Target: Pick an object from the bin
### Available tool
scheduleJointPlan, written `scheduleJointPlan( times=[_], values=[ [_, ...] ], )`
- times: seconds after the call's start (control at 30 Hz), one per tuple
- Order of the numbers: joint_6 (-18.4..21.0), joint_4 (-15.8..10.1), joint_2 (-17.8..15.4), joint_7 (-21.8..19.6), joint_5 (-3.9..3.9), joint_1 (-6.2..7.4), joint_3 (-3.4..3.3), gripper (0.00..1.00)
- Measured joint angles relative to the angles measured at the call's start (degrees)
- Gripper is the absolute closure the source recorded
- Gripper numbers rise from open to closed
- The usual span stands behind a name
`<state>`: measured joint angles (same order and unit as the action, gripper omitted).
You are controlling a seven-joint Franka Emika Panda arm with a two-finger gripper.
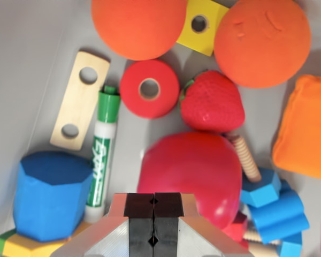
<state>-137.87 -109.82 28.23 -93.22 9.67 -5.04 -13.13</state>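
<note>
The grey bin (21,64) holds a jumble of toys. Two orange balls (139,24) sit at its far side, beyond the big red apple (195,171) in the middle. A strawberry (211,101) touches the apple's far edge; a green marker (102,155) lies beside it. Before the apple, the tool (154,225) is empty, jaws pressed together.

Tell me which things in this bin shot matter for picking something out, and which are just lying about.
Job in hand:
- end effector, pads pressed together, holding nothing
- glossy red apple-shaped toy, nearest candidate
- grey bin floor

Lying about:
- green-capped dry-erase marker
- flat wooden bar with two holes
- red plastic strawberry
- blue hexagonal block
</note>
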Motion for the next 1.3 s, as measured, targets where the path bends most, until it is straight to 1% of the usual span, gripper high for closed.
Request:
scheduleJointPlan(
  times=[0.27,0.53,0.87,1.17,1.3],
  values=[
    [3.86,0.11,-3.64,-0.79,-1.22,0.58,-0.79,1.00],
    [7.63,0.86,-6.51,-1.50,-2.37,0.83,-1.24,1.00],
    [11.97,2.30,-9.35,-2.21,-3.50,0.89,-1.47,1.00],
    [15.16,3.72,-11.09,-2.63,-4.22,0.90,-1.56,1.00],
    [16.09,4.14,-11.60,-2.76,-4.40,0.90,-1.57,1.00]
  ],
)
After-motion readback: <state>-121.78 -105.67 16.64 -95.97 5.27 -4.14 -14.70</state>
